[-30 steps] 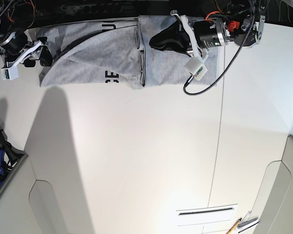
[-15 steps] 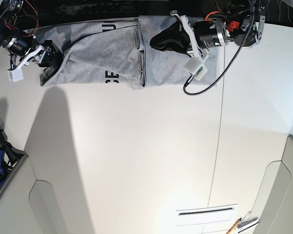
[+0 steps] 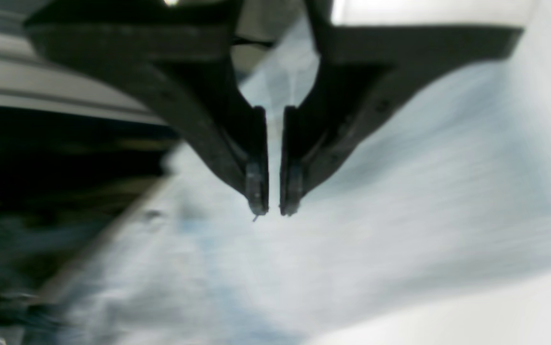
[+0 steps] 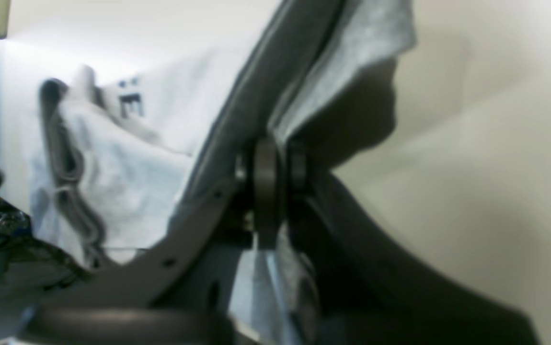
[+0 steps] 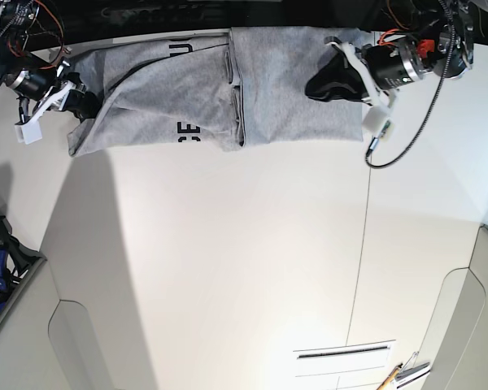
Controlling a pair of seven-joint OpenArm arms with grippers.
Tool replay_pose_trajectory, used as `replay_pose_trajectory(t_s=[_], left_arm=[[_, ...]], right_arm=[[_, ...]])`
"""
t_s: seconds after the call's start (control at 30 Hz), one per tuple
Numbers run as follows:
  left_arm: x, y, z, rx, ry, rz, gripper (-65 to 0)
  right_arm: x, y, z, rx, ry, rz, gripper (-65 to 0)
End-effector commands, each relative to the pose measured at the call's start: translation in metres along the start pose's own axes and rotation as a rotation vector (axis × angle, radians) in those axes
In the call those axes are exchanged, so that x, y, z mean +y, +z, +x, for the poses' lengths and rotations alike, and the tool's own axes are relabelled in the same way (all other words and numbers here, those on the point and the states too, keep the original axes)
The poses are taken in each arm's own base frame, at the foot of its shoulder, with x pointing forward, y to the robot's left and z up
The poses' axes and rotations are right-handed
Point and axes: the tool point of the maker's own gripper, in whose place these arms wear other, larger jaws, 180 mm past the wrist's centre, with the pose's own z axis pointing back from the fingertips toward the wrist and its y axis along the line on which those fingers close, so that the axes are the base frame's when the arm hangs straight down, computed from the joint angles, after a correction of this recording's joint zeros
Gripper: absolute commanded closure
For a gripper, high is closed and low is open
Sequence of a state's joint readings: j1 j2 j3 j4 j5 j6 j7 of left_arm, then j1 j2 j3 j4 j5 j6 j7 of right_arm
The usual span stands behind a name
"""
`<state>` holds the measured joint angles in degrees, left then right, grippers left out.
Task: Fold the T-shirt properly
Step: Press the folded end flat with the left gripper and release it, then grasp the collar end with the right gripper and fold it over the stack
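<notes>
Base view is showing the T-shirt (image 5: 195, 89) lying on the surface (image 5: 244, 260), black letters "CE" reading sideways; right fingers (image 4: 266, 191) are pinching its hem, left fingers (image 3: 273, 191) nearly closed, gripping nothing.

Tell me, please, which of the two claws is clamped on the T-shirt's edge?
The right claw: T-shirt fabric sits pinched between its jaws. The left claw grips nothing.

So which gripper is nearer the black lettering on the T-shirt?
Right. The right gripper pinches the T-shirt edge on the lettering half; the left gripper sits over the plain far end.
</notes>
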<state>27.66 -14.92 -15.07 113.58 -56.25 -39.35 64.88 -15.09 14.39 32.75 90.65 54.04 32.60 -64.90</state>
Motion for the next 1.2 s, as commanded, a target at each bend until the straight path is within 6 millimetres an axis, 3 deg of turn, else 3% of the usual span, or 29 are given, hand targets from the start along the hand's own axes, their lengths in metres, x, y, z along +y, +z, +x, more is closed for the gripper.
replay_pose_trajectory(t_s=[0.0,0.1,0.17,0.3,0.5,0.73,0.87,1.0,1.17], left_arm=[[0.012,0.009,0.007,-0.041,-0.010,0.043,-7.8],[0.056,0.025,0.005,-0.091,0.039,0.182,-6.8],[0.081,0.031,-0.008,-0.094,0.109,0.247,-1.7],[0.103,0.028,-0.046,-0.031,0.237,0.282,0.0],[0.099,0.015,-0.069,0.005,0.313,0.239,0.0],[0.092,0.008,-0.071,0.020,0.307,0.212,0.0],[0.092,0.008,-0.071,0.020,0.307,0.212,0.0],[0.092,0.008,-0.071,0.020,0.307,0.212,0.0],[0.091,0.008,-0.070,0.019,0.307,0.212,0.0]], right_arm=[[0.009,0.006,0.018,-0.049,0.040,0.025,0.0],[0.027,0.012,0.032,-0.085,0.101,0.059,0.0],[0.040,0.016,0.039,-0.096,0.146,0.074,0.0],[0.067,0.024,0.052,-0.142,0.225,0.103,0.0],[0.133,0.012,0.047,-0.174,0.273,0.269,0.0],[0.235,-0.027,-0.001,-0.046,0.305,0.575,0.0],[0.283,-0.041,-0.024,-0.001,0.358,0.672,0.0],[0.314,-0.050,-0.041,0.018,0.434,0.712,0.0],[0.333,-0.061,-0.058,0.030,0.556,0.692,0.0]])
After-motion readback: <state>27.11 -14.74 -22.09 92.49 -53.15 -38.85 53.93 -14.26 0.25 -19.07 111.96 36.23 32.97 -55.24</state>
